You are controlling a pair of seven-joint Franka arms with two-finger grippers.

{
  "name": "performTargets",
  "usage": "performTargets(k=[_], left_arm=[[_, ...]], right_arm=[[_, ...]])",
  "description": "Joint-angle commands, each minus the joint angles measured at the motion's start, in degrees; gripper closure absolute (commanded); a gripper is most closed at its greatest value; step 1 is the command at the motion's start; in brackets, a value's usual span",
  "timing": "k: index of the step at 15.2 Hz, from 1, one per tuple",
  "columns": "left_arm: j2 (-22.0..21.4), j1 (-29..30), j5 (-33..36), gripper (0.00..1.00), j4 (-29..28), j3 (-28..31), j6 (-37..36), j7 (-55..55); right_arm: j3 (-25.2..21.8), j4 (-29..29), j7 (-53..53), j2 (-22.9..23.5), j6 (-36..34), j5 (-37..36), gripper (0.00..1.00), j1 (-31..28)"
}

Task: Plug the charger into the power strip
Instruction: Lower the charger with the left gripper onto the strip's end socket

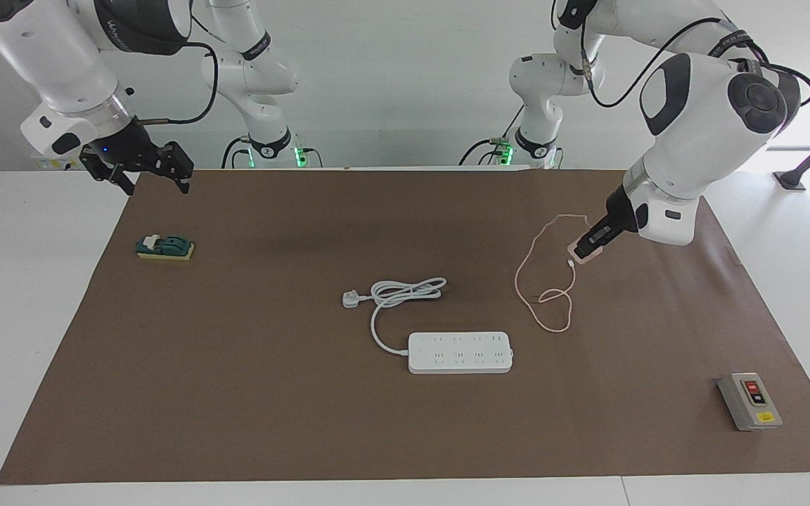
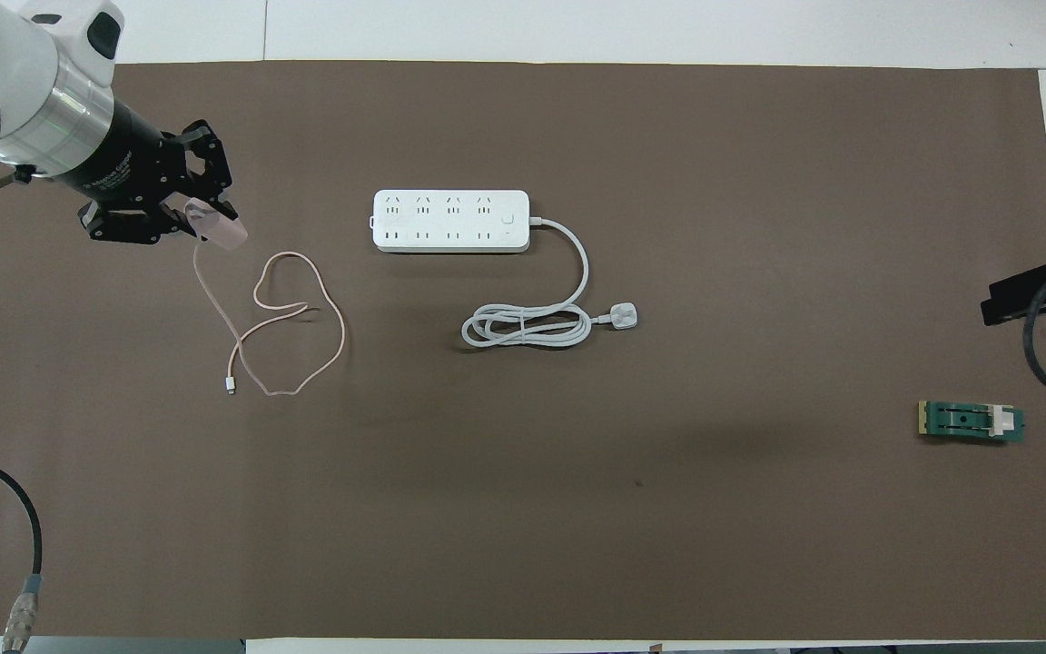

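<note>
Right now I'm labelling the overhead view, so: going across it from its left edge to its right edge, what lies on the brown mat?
Left gripper holding the charger → pink cable → power strip → white plug → green block.

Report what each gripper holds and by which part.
Left gripper holds the charger by its cube body, cable trailing. Right gripper is open and holds nothing.
</note>
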Motion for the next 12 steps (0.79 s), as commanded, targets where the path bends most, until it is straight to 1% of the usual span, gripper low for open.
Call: performTargets(k=[1,4,6,7,10,11,12], left_arm=[[0.5,-2.7,3.4,1.00,-2.6,0.5,5.4,-15.1],[0.7,-3.7,3.4,1.00,-5.6,0.6,11.4,-23.1],[3.4,-4.1,4.6,1.00,-6.0,0.7,16.5,-34.8],[4.7,-5.2,7.6,1.00,-6.0,0.6,18.6,-41.5],[11.3,-8.7,14.9,1.00,-5.5,0.8,25.4,-55.4],[12.9,-9.5,18.8,1.00,-5.3,0.7,26.2,-60.0],[13.9,-9.8,20.4,1.00,-5.0,0.7,26.2,-62.4]], right_arm=[[0.6,-6.0,-1.6,-4.3,2.4,-1.3,0.00,-0.7],[1.2,-5.0,-1.6,-3.7,2.8,-1.3,0.00,-1.4],[1.2,-3.0,-1.5,-2.5,2.8,-1.1,0.00,-1.7],[1.2,-1.9,-1.1,-2.2,2.8,-0.7,0.00,-1.7],[1.3,-1.1,-1.3,-1.5,2.8,-0.7,0.00,-1.5],[1.3,-1.2,-1.3,-1.5,2.8,-0.7,0.00,-1.5],[1.3,-1.1,-1.3,-1.5,2.8,-0.7,0.00,-1.6]])
